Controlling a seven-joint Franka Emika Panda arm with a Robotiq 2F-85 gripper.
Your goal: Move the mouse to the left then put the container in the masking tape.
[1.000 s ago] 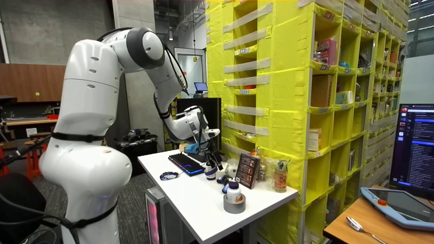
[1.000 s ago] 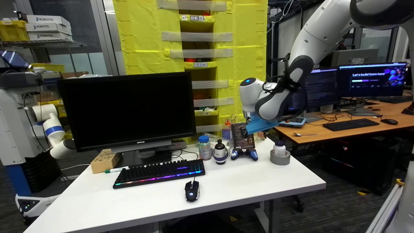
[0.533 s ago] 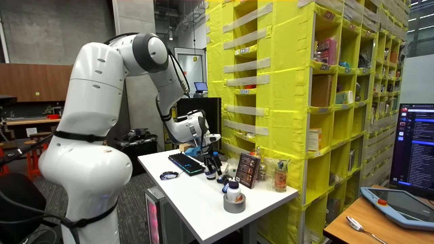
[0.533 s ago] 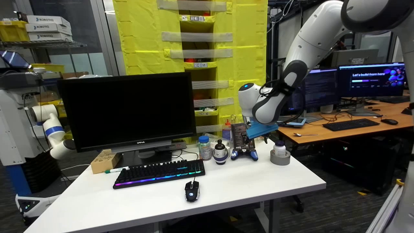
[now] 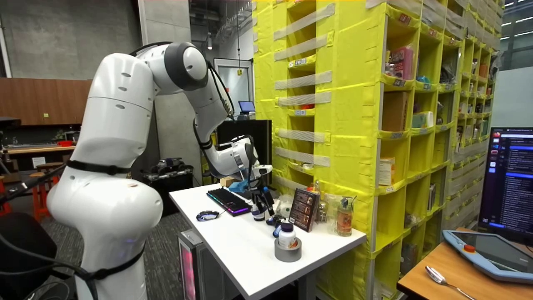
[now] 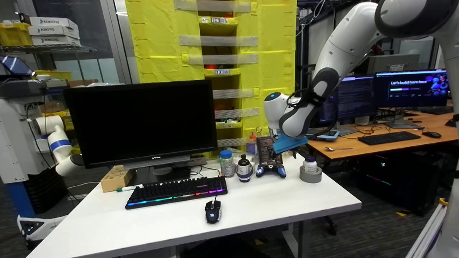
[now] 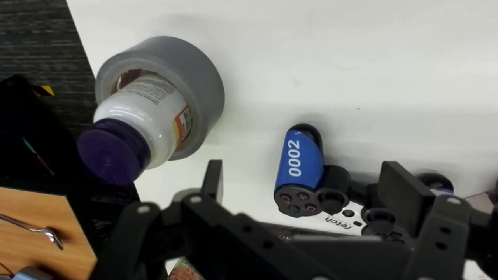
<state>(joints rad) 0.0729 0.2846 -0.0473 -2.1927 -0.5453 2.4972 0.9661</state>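
The container (image 6: 310, 165), a white tub with a purple cap and an orange label patch, stands upright inside the ring of grey masking tape (image 6: 310, 177) near the table's right end. In the wrist view the container (image 7: 136, 112) pokes out of the tape (image 7: 194, 74). The dark mouse (image 6: 213, 212) lies in front of the keyboard's right end and also shows in an exterior view (image 5: 207, 215). It is out of the wrist view. My gripper (image 7: 309, 179) is open with nothing between the fingers, above the game controller and apart from the container. It also shows in an exterior view (image 5: 265, 208).
A blue and black game controller (image 7: 299, 159) lies under the fingers. A dark upright case (image 5: 304, 209), a brown bottle (image 6: 244, 167) and a blue-capped jar (image 6: 227, 164) stand at the back. The keyboard (image 6: 175, 191) and monitor (image 6: 143, 123) are farther left.
Over the last second the arm has shifted and sunk slightly, and the gripper has turned a little. Almost nothing moved in the last half second. Mouse, container and tape have stayed put.
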